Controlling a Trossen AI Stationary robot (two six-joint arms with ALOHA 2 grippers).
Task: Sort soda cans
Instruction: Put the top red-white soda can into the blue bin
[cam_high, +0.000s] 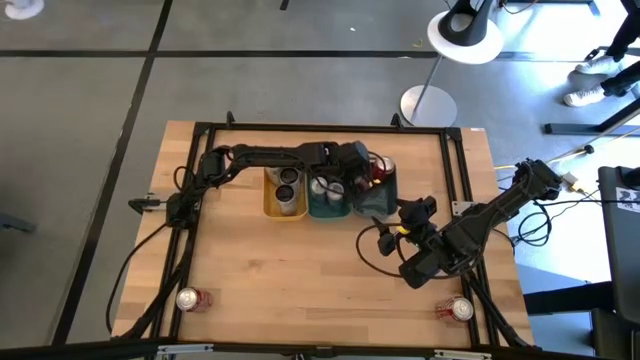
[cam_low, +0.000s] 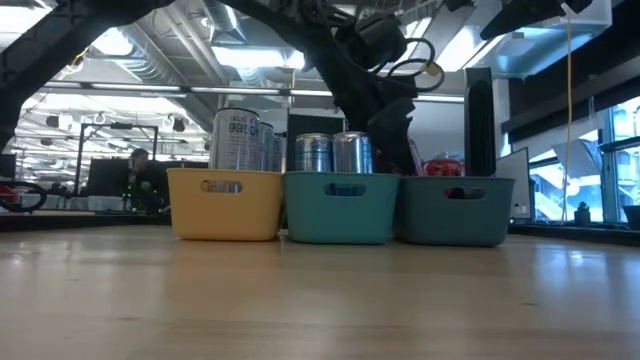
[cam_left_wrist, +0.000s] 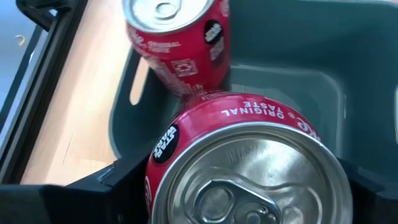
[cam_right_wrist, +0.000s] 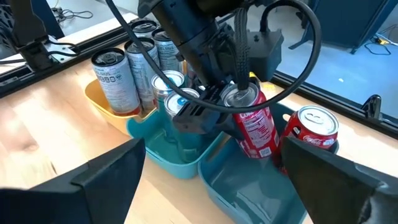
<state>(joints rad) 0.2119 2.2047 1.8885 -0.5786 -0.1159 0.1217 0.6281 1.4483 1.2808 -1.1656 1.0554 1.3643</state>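
Left end effector, reaching over the grey tray, grips a red can; right end effector open.

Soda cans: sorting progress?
Done: grey cans in the yellow tray, silver-teal cans in the teal tray, one red can in the dark tray. In hand: left pincer holds a second red can over the dark tray. Left: two red cans at the near table edge. Right pincer is open, waiting.
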